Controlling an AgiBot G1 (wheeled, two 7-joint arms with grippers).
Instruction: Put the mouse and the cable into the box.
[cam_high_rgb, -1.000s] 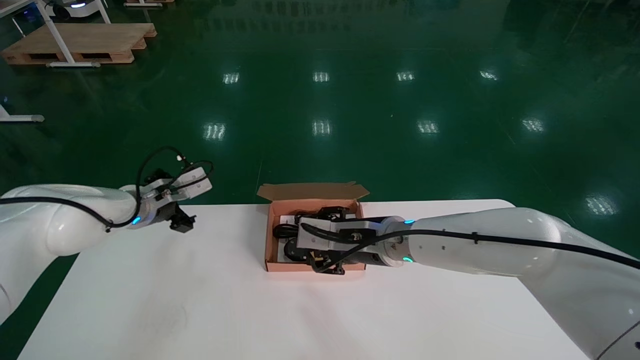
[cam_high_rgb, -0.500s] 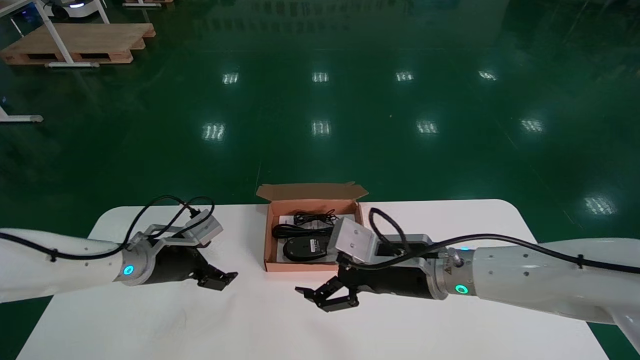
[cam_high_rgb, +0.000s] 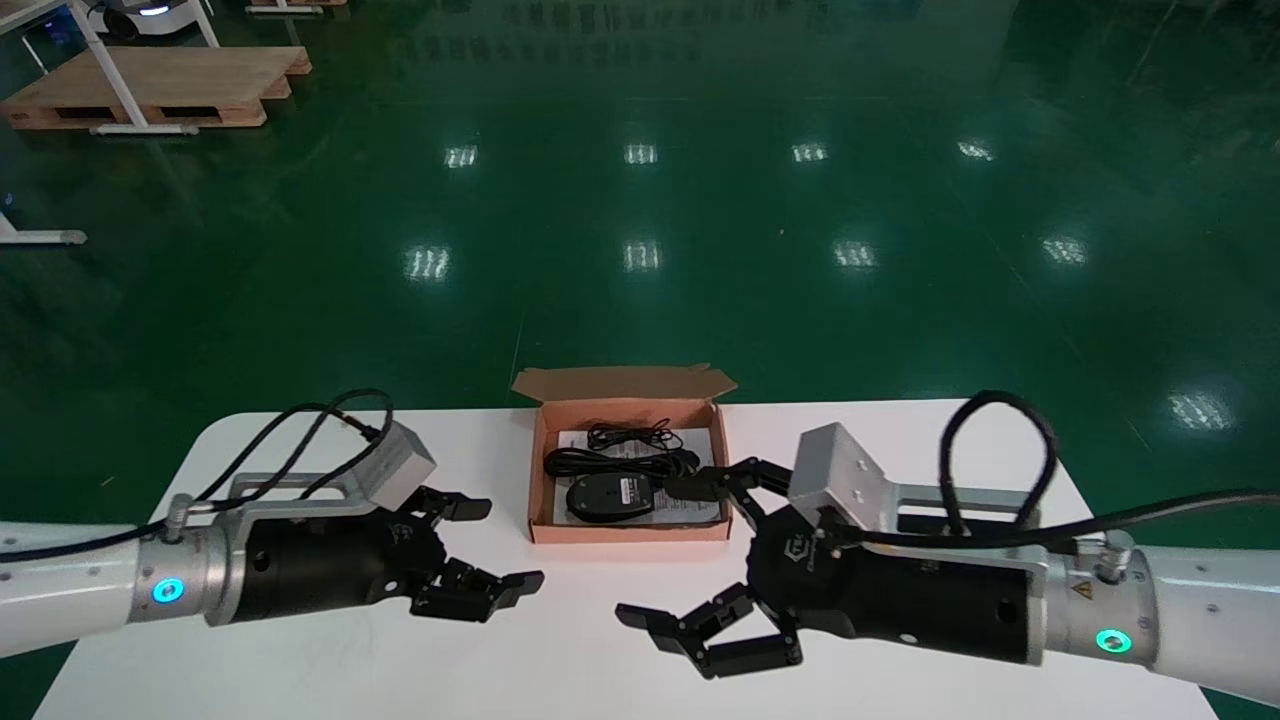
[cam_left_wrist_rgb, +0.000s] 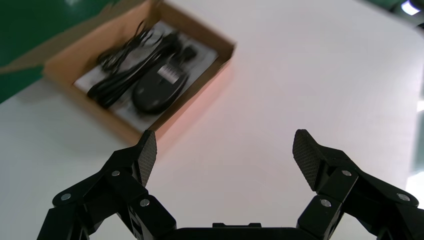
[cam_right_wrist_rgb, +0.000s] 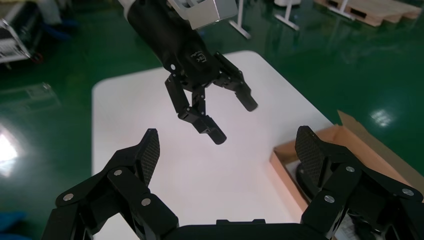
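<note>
Left gripper (cam_high_rgb: 510, 543) (cam_left_wrist_rgb: 226, 150): well above the worktop (cam_high_rgb: 560, 660) (cam_left_wrist_rgb: 300, 75), jaws spread wide, nothing between them. It points across toward the right gripper. The right wrist view shows it too (cam_right_wrist_rgb: 234, 121), fingers well apart and clear of the white surface.

Box (cam_high_rgb: 630, 532) (cam_left_wrist_rgb: 200, 102): open cardboard, flap up at the far side, flat on the worktop. It sits ahead of the left jaws and off to their right-arm side, well apart from the tips. No contact.

Contents:
- mouse (cam_high_rgb: 610, 495) (cam_left_wrist_rgb: 160, 87), black, lies in the near half of the box
- cable (cam_high_rgb: 600, 462) (cam_left_wrist_rgb: 125, 75), black, bundled just behind the mouse on the flap side, touching it or nearly so; can't tell which
- both rest on a white paper sheet (cam_high_rgb: 575, 440) lining the box floor

So both task items are in the box, outside either set of jaws.

Right gripper (cam_high_rgb: 650, 550) (cam_right_wrist_rgb: 227, 144): high over the worktop (cam_right_wrist_rgb: 150, 100), jaws wide, holding nothing. It faces the left gripper with bare worktop between the two sets of tips. The box (cam_right_wrist_rgb: 345, 137) is well below the far finger of the right jaws. In the head view that fingertip overlaps the box's near right corner, next to the mouse. It doesn't touch the rim.
</note>
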